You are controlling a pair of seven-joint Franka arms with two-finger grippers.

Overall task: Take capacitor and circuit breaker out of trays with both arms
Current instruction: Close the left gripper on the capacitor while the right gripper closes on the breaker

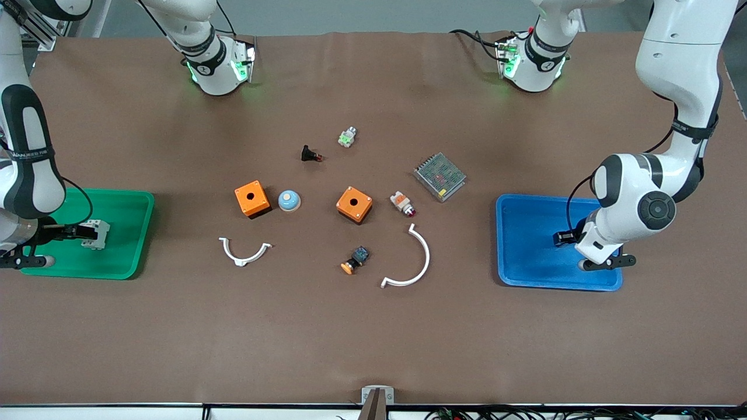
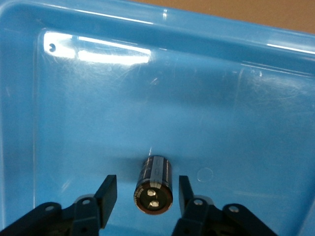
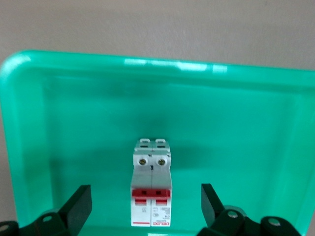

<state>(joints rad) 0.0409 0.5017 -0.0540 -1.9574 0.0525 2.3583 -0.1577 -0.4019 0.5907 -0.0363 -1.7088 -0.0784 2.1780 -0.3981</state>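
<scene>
Two grippers straddle parts: left gripper (image 2: 145,194), half open, around the capacitor (image 2: 154,185) standing upright; right gripper (image 3: 145,204), wide open, around the circuit breaker (image 3: 151,189).

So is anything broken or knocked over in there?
Nothing looks broken or spilled. The capacitor stands upright in the blue tray, and the circuit breaker sits in the green tray, both whole.

capacitor (image 2: 154,186) in blue tray (image 1: 525,210), circuit breaker (image 3: 151,184) in green tray (image 1: 125,256)
</scene>
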